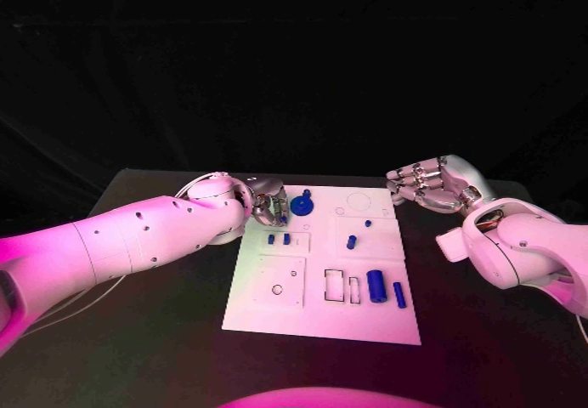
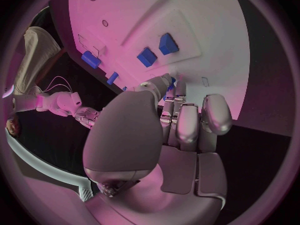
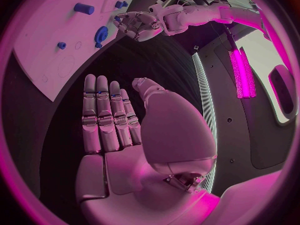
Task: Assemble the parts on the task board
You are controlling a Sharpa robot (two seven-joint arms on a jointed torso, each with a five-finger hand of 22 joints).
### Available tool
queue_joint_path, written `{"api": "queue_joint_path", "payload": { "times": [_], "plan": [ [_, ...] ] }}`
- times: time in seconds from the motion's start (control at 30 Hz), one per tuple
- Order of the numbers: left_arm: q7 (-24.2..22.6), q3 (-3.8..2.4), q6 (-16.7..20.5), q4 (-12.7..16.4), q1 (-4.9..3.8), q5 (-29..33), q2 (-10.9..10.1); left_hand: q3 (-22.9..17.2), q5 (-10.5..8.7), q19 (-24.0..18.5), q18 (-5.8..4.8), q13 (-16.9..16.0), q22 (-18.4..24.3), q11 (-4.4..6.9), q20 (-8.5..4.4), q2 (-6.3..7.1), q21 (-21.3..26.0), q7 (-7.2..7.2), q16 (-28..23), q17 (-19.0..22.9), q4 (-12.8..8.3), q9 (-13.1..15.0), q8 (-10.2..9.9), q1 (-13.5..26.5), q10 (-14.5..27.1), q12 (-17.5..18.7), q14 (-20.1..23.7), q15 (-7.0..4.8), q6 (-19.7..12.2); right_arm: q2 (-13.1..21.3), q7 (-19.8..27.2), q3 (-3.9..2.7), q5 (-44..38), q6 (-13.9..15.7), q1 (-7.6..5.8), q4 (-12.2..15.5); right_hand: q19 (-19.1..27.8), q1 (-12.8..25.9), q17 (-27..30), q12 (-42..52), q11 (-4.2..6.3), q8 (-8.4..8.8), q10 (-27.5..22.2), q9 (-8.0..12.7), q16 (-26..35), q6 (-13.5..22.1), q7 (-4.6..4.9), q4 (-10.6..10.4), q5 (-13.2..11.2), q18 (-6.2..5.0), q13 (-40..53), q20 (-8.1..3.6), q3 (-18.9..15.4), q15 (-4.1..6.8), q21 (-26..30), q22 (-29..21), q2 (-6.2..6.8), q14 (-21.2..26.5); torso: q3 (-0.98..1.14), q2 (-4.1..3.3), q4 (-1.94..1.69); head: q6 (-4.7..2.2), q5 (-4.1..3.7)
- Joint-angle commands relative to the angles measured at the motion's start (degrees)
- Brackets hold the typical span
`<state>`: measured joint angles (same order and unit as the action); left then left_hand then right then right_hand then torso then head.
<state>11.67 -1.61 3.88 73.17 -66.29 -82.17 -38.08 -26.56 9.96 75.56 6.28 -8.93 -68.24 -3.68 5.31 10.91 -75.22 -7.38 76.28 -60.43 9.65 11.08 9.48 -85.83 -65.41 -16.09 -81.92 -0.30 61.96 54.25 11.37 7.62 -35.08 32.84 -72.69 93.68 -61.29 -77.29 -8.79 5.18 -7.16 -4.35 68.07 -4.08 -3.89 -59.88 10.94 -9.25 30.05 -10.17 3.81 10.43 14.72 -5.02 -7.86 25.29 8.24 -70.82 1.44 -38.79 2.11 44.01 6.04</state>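
Observation:
The white task board (image 1: 321,319) lies in the middle of the black table. My left hand (image 1: 268,208) hovers over the board's far left corner, beside a round blue gear-like part (image 1: 302,205). Its thumb and fingers (image 2: 178,92) are curled together, and a small blue part (image 1: 279,216) shows between them. Two short blue pegs (image 1: 278,240) stand in the plate just below that hand. My right hand (image 1: 429,185) hangs off the board's far right corner, with its fingers (image 3: 106,117) straight and nothing in its palm.
More blue parts sit on the board: a small block (image 1: 352,242), a tiny peg (image 1: 368,223), a thick cylinder (image 1: 377,286) and a slim bar (image 1: 399,294) beside outlined slots (image 1: 335,286). Bare black table (image 1: 160,340) surrounds the board.

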Motion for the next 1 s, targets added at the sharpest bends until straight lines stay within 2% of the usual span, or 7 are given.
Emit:
{"api": "queue_joint_path", "payload": {
  "times": [0.03, 0.67, 1.0],
  "plan": [
    [0.5, 0.0, -1.8, 0.1, 0.05, 0.2, 0.0, 0.3, -0.07, 0.5, -1.02, 0.1, -0.1, -0.1, -0.02, 0.0, -0.3, -0.03, 0.1, 0.0, 0.0, -0.1, -0.3, 0.5, -0.4, 0.3, -0.2, -0.03, 0.5, 0.0, 0.6, -0.01, -0.2, -0.8, 0.05, 0.0, -0.1, 0.4, 0.1, -0.2, -0.25, 0.33, 0.1, 0.0, 0.2, 0.2, 0.12, 0.1, 0.2, -0.24, 0.0, 0.45, 0.2, 0.14, 0.2, 0.0, -0.26, 0.4, 0.0, 0.01, 0.0, 0.04, -0.02],
    [0.3, 0.08, -2.4, 0.2, 0.06, 0.3, 0.0, 0.4, -0.08, 0.4, -1.01, 0.1, -0.1, -0.09, -0.03, 0.04, -0.2, -0.01, 0.1, 0.1, 0.0, -0.1, -0.4, 0.6, -0.4, 0.4, -0.1, -0.05, 0.5, -0.1, 0.6, -0.01, -0.2, -0.8, 0.08, -0.1, -0.1, 0.4, 0.1, -0.2, -0.25, 0.33, 0.1, 0.0, 0.2, 0.2, 0.12, 0.1, 0.2, -0.24, 0.0, 0.45, 0.2, 0.14, 0.2, 0.0, -0.26, 0.4, 0.02, 0.05, 0.02, 0.21, 0.04],
    [0.0, 0.11, -2.0, 0.3, 0.06, 0.7, 0.0, 0.5, -0.05, 0.3, -0.99, 0.1, 0.0, -0.23, -0.01, 0.26, -0.2, -0.23, 0.1, 0.1, -0.2, -0.4, -1.1, 0.7, -0.5, 1.2, -0.1, 0.03, 0.0, -0.1, 0.6, -0.01, -0.2, -0.8, 0.1, -0.1, -0.1, 0.4, 0.1, -0.2, -0.25, 0.33, 0.1, 0.0, 0.2, 0.2, 0.12, 0.1, 0.2, -0.24, 0.0, 0.45, 0.2, 0.14, 0.2, 0.0, -0.26, 0.4, 0.05, 0.02, -0.01, 0.14, 0.08]
  ]
}}
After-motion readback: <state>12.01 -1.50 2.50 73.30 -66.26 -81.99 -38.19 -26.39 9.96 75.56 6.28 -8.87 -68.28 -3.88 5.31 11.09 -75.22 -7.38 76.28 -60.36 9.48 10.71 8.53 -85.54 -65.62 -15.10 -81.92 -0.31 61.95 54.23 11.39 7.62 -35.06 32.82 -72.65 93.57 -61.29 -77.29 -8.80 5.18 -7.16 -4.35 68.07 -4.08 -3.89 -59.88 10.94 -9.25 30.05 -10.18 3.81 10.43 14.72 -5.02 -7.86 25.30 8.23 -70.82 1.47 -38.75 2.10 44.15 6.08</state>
